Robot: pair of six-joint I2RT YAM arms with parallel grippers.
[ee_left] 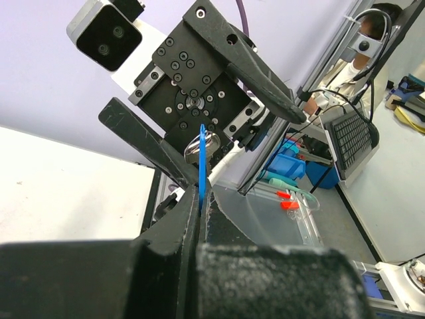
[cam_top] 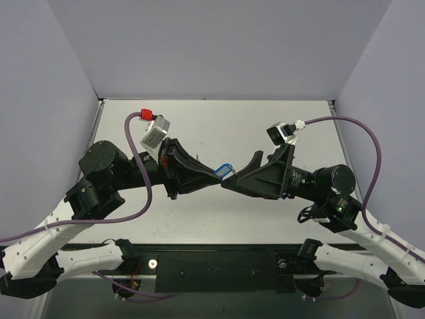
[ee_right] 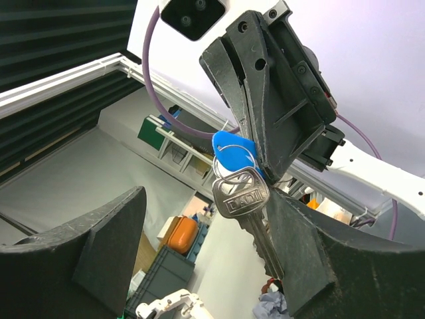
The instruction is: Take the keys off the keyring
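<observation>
My left gripper (cam_top: 216, 175) is shut on the blue keyring (cam_top: 225, 169) and holds it above the table's middle. In the left wrist view the keyring (ee_left: 201, 166) stands edge-on, pinched at my left gripper's (ee_left: 201, 203) tips. In the right wrist view a silver key (ee_right: 243, 194) hangs from a wire loop on the blue keyring (ee_right: 231, 149). A second key seems to lie behind it, mostly hidden. My right gripper (ee_right: 206, 266) is open, facing the left one. The key hangs between its fingers, close to the right-hand finger (ee_right: 312, 252). From above, the right gripper (cam_top: 239, 171) brackets the keyring.
The white tabletop (cam_top: 212, 126) lies below both arms, with grey walls at the back and sides. Cables loop above each wrist camera. Both arms meet over the table's middle.
</observation>
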